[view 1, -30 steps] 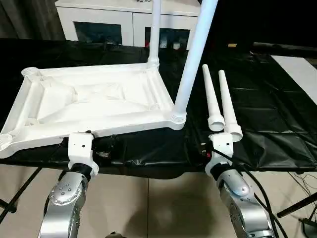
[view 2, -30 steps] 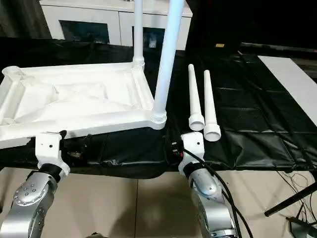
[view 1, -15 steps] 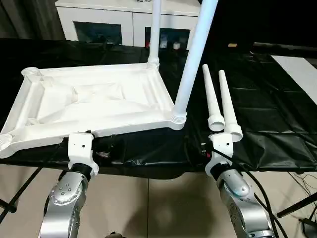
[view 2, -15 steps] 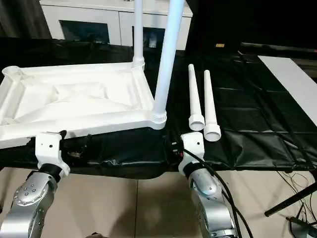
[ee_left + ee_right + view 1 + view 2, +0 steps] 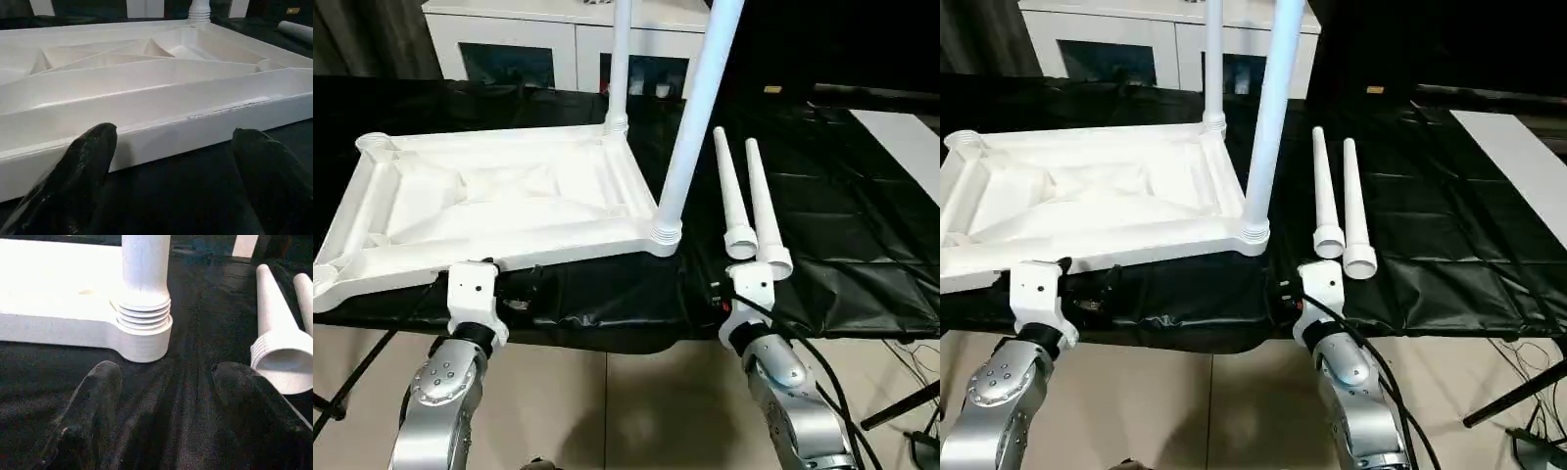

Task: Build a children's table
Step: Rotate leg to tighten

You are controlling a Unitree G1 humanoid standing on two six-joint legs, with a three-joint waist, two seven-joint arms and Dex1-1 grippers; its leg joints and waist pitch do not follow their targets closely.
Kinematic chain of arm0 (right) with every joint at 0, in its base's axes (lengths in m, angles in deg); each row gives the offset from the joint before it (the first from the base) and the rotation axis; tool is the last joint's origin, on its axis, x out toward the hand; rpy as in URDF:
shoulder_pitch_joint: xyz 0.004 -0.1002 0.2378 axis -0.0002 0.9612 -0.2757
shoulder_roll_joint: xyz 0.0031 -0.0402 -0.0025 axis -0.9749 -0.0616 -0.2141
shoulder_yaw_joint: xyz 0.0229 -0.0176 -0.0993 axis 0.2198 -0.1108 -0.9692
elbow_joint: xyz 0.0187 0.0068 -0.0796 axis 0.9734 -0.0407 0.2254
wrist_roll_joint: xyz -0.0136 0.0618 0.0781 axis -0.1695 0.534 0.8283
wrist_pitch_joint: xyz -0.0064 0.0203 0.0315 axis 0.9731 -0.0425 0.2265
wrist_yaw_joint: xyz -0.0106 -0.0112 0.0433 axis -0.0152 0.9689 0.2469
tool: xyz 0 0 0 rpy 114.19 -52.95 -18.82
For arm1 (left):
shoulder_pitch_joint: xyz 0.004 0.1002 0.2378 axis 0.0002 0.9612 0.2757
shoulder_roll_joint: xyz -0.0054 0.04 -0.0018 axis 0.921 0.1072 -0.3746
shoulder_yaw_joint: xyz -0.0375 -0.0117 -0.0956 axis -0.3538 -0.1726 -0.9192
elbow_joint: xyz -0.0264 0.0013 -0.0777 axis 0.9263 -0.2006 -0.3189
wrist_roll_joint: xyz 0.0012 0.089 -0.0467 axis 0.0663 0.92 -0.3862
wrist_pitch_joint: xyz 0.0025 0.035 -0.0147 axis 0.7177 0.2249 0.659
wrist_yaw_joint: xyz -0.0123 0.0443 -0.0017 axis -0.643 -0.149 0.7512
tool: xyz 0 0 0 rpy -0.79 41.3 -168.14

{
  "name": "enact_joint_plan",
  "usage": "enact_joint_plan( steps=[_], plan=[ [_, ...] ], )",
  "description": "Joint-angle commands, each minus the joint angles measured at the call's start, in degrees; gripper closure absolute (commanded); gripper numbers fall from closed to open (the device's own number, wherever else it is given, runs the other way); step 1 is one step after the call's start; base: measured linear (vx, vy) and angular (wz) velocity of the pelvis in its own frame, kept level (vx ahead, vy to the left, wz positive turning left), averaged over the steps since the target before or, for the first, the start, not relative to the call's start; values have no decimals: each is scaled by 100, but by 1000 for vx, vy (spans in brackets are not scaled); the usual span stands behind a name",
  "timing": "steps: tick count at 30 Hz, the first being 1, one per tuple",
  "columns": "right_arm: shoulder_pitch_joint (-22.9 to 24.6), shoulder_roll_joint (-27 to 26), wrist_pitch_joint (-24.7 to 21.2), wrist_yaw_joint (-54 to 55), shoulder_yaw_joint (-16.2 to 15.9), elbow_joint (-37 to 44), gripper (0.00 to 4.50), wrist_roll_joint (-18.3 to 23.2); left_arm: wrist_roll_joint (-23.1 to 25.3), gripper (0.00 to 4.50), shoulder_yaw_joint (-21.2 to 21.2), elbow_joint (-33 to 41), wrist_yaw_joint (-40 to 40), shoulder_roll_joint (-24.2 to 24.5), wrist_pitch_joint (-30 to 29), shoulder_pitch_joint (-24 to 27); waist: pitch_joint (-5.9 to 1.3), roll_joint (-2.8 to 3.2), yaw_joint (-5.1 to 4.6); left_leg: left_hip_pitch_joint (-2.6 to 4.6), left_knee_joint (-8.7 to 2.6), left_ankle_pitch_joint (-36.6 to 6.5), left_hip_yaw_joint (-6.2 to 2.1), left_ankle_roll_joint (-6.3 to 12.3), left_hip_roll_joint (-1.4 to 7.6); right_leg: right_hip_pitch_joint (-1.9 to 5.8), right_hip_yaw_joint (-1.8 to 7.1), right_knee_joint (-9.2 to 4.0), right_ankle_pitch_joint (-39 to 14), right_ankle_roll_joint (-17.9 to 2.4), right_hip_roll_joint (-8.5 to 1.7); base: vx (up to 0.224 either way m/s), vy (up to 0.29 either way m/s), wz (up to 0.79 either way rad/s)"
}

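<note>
The children's table top (image 5: pixel 499 201) is lying upside down on the black cloth (image 5: pixel 862 225), its ribbed white plastic underside facing up, and against the frame a second ago it is sitting just the same: its near edge is staying at the same height in the head view, and the two loose legs are keeping their places. Two long tapered tube legs are standing screwed into the round threaded sockets on the top's right side, the near leg (image 5: pixel 690 127) and the far leg (image 5: pixel 620 64). The loose legs (image 5: pixel 749 201) are lying side by side just right of that corner, wide ribbed ends toward the robot. The left gripper (image 5: pixel 171 161) is hanging open wide just short of the top's smooth near rim. The right gripper (image 5: pixel 164 396) is also spread wide over the wrinkled cloth, near the near corner socket (image 5: pixel 142 328). A white cabinet (image 5: pixel 558 44) with glass doors is standing behind.
</note>
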Motion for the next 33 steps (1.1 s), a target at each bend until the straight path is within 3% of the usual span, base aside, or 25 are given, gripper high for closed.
enact_joint_plan(
  steps=[1,33],
  plan=[
    [-46,14,-32,4,53,-21,118,45,-9,31,51,-27,-27,16,9,-8,-256,83,10,93,-494,-2036,-67,-117,133,158,280,-541,-1415,-590,-348,0,0,0],
    [-46,14,-32,4,53,-21,118,45,-9,31,51,-27,-27,16,9,-8,-250,89,8,96,-503,-2121,-72,-136,137,147,281,-553,-1487,-577,-349,0,0,0]
  ],
)
